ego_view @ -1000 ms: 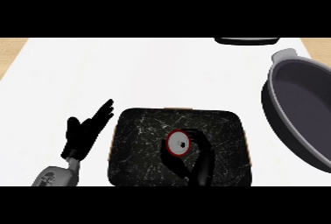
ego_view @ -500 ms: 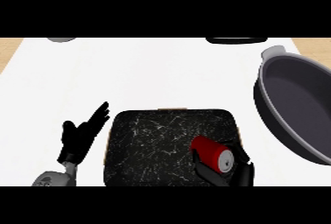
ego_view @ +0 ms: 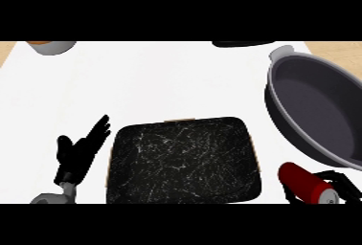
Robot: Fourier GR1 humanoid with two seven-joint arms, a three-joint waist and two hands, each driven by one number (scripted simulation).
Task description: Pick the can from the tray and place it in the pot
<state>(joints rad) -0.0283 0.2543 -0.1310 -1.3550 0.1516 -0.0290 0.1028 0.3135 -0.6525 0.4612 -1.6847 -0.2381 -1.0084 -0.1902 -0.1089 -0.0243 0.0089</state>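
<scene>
Upper left corner: a small grey container (ego_view: 51, 46) with a tan top stood at the counter's far edge, cut off by the view.
Counter: white counter (ego_view: 155, 81), with a strip of wood-coloured surface at either far corner.
Left hand: the left hand (ego_view: 78, 153) showed at the lower left, just beside the tray's left edge, fingers straight and spread, pointing up and to the right, holding nothing.
Tray: a square black marbled tray (ego_view: 182, 160) with a tan rim lay at lower centre; nothing rested on it.
Far edge, right of centre: a dark flat object (ego_view: 240, 43) was partly visible; its kind could not be told.
Can: the red can (ego_view: 305, 183) was off the tray, just right of its lower right corner, tilted with its silver end toward the lower right, below the pot's near rim.
Right hand: the right hand (ego_view: 338, 184) was at the lower right corner, fingers curled round the can.
Pot: a large grey pot (ego_view: 283, 103) with a pale handle at its far side stood at the right, partly cut off.
</scene>
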